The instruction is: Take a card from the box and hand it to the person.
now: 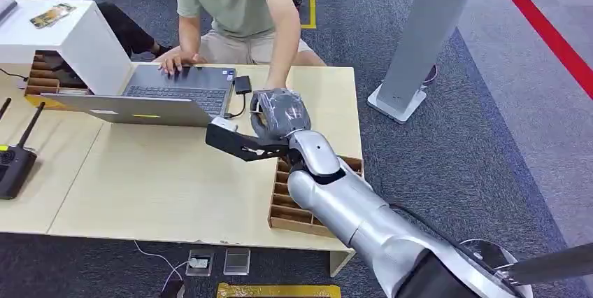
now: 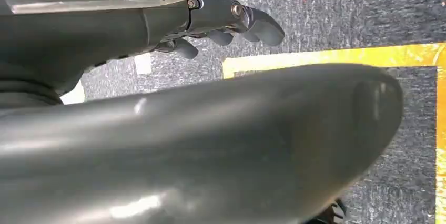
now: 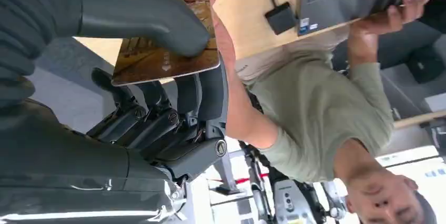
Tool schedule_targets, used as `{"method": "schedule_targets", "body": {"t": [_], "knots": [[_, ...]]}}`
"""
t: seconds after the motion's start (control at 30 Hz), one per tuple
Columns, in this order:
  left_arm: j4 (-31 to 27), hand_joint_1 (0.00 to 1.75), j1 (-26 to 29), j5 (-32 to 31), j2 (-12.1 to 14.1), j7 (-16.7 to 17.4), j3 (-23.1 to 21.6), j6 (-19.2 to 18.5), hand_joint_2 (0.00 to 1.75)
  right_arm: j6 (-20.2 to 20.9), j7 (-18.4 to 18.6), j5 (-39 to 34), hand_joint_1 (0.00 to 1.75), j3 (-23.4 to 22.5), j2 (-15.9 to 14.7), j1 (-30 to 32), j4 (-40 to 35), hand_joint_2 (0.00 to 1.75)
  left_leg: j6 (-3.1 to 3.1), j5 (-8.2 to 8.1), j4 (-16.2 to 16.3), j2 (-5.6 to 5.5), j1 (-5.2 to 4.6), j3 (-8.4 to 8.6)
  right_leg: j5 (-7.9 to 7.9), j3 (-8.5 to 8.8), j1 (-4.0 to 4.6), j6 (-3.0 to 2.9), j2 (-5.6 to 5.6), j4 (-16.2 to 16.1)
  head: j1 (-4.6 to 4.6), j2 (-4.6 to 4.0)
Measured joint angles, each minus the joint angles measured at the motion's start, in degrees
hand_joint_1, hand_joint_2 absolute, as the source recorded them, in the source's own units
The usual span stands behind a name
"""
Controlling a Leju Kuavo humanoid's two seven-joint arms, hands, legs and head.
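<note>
My right hand (image 1: 280,112) is raised over the table's far right part, in front of the seated person (image 1: 234,4). In the right wrist view a gold card (image 3: 163,58) is pinched between my thumb (image 3: 142,13) and my dark fingers (image 3: 202,95). The person's hand (image 3: 223,29) reaches in beside my hand, and its fingertips touch the card's far edge. The cardboard card box (image 1: 294,207), with its dividers, sits at the table's near right edge under my forearm. My left hand (image 2: 226,24) hangs over the carpet, holding nothing, its fingers loosely apart.
An open laptop (image 1: 164,95) lies on the wooden table (image 1: 161,179), with the person's other hand at its front edge. A black remote (image 1: 14,165) lies at the left. A white stand (image 1: 77,39) and a second divided box (image 1: 42,81) are at the back left. A grey pillar (image 1: 419,39) stands to the right.
</note>
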Motion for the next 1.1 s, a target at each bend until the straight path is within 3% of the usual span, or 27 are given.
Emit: {"method": "schedule_targets", "body": {"t": [0.27,0.3,0.63,0.9,1.1], "knots": [[0.0,0.0,0.0,0.0,0.2,-0.1,0.0,0.0,0.0,-1.1,-0.1,-0.1,1.62,1.2,0.0,-0.1,1.9,1.75,0.0,0.0,0.0,0.0,0.0,0.0,0.0,-0.01,0.0,0.0,0.0,0.0,0.0,0.0],[0.0,0.0,0.0,-0.5,0.2,-2.1,0.0,-0.9,0.0,-2.5,-0.6,-0.7,0.0,2.2,0.0,-0.3,4.8,1.75,0.0,0.0,0.0,0.01,0.0,0.0,0.0,-0.01,0.0,0.0,0.01,0.0,0.0,0.0],[0.0,0.0,0.0,-1.0,0.2,-2.1,0.0,-0.8,0.0,-5.2,-2.1,-0.1,0.0,3.2,0.0,-1.1,7.5,1.75,0.0,0.0,0.0,0.01,0.0,0.0,0.01,-0.01,0.0,-0.01,0.01,0.0,0.0,0.0],[0.0,0.0,0.0,0.7,0.2,-1.2,0.0,0.6,0.0,-14.6,-7.5,-5.6,0.0,1.1,-0.8,-0.7,6.0,1.75,0.0,0.0,0.0,0.04,0.0,0.04,0.01,-0.06,0.0,-0.01,0.01,0.0,-0.04,0.02],[0.0,0.0,0.3,1.0,0.2,0.0,0.1,0.7,0.0,-12.7,0.1,-4.2,0.0,-3.8,-8.0,6.6,-9.1,1.75,0.01,0.0,0.0,0.01,-0.01,0.06,0.02,-0.02,-0.01,-0.01,0.03,0.0,0.04,0.0]]}}
